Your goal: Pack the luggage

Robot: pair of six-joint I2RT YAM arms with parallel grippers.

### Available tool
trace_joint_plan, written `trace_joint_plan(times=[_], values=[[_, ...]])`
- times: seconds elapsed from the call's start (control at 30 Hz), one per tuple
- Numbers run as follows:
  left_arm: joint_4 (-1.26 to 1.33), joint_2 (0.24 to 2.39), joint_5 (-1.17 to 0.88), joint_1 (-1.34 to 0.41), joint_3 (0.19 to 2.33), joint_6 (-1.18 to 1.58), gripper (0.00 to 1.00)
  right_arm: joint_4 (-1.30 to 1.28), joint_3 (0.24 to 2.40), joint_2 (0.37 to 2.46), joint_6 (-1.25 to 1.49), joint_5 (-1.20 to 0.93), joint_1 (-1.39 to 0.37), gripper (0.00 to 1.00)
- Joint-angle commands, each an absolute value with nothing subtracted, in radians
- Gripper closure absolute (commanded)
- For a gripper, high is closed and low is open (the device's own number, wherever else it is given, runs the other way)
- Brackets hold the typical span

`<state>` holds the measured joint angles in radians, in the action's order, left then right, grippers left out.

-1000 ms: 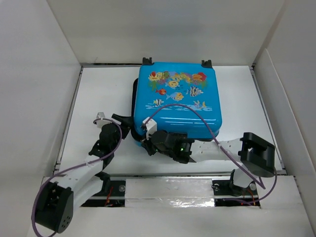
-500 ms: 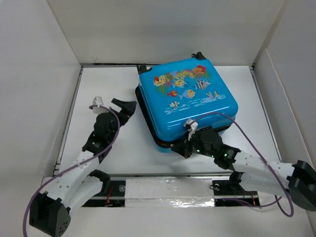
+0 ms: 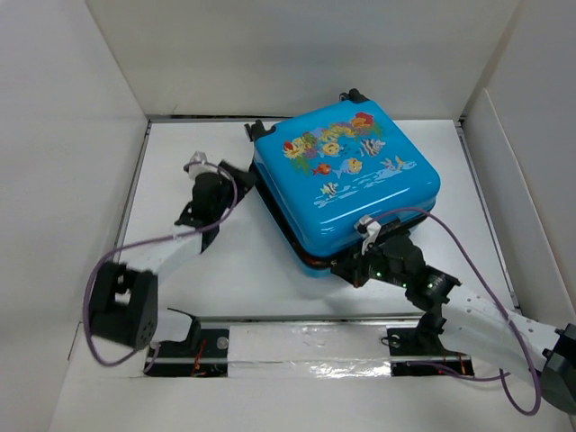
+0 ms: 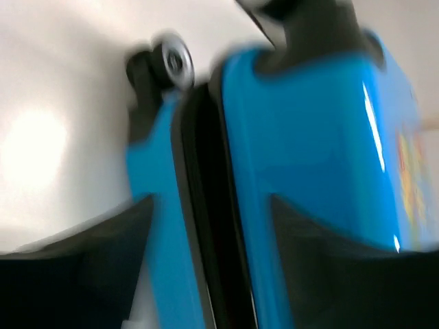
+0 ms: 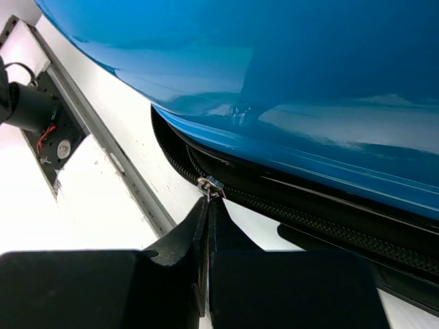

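The luggage [image 3: 346, 184] lies flat on the white table [image 3: 234, 270], fish-print shell up and turned a little askew, a bit right of the middle. Its lid is down on the base, so any filling looks done, though nothing shows what is inside. What's in hand now is the zip. The right gripper [image 3: 349, 268] is at the case's near edge with its jaws pinched tight on the small metal zipper pull [image 5: 209, 188], right where the black zip track [image 5: 309, 216] rounds the corner. The left gripper [image 3: 238, 175] is up against the far-left side of the case by a wheel [image 4: 175, 62]. Its jaws are spread wide, one on either side of the seam, and the wrist view is too blurred to say whether they touch the shell. On that side a dark gap shows between the two blue halves, so I'd judge the closing only partly done — the pull has a good stretch of track left to run before the case is properly shut.
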<state>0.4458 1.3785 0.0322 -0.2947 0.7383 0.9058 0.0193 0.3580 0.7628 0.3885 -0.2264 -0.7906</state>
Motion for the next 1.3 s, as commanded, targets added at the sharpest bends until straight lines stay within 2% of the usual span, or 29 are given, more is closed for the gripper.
trace_joint_plan(times=[0.0, 0.03, 0.1, 0.2, 0.33, 0.5, 0.73, 0.83, 1.0, 1.07, 1.2, 1.27], values=[[0.564, 1.111, 0.115, -0.369, 0.576, 0.9, 0.62, 0.077, 0.373, 0.772, 0.368, -0.157, -0.811, 1.0], [0.568, 1.068, 0.117, -0.37, 0.47, 0.899, 0.71, 0.077, 0.374, 0.766, 0.367, -0.147, -0.811, 1.0], [0.535, 0.954, 0.072, -0.379, 0.39, 0.893, 0.88, 0.052, 0.391, 0.756, 0.357, -0.143, -0.811, 1.0], [0.519, 0.92, -0.065, -0.416, 0.285, 0.844, 0.97, 0.025, 0.413, 0.747, 0.341, -0.156, -0.79, 1.0], [0.583, 0.988, -0.132, -0.611, 0.279, 0.81, 0.98, 0.04, 0.42, 0.764, 0.341, -0.187, -0.79, 1.0], [0.65, 1.164, -0.081, -0.802, 0.377, 0.792, 0.98, 0.012, 0.462, 0.831, 0.341, -0.16, -0.824, 1.0], [0.885, 1.371, -0.11, -0.833, 0.448, 0.844, 0.97, -0.044, 0.489, 0.851, 0.385, -0.059, -0.923, 1.0], [0.951, 1.452, -0.083, -0.842, 0.504, 0.862, 0.97, -0.064, 0.523, 0.879, 0.423, -0.005, -1.027, 1.0], [0.963, 1.56, -0.042, -0.879, 0.592, 0.873, 0.99, -0.133, 0.703, 1.044, 0.463, 0.13, -1.25, 1.0], [0.956, 1.575, -0.025, -0.893, 0.614, 0.893, 0.99, -0.163, 0.774, 1.072, 0.46, 0.193, -1.287, 1.0], [0.985, 1.609, -0.009, -0.893, 0.621, 0.92, 0.99, -0.018, 0.828, 1.069, 0.443, 0.163, -1.298, 1.0], [0.989, 1.623, -0.009, -0.902, 0.634, 0.925, 0.99, 0.052, 0.812, 1.104, 0.449, 0.216, -1.298, 1.0]])
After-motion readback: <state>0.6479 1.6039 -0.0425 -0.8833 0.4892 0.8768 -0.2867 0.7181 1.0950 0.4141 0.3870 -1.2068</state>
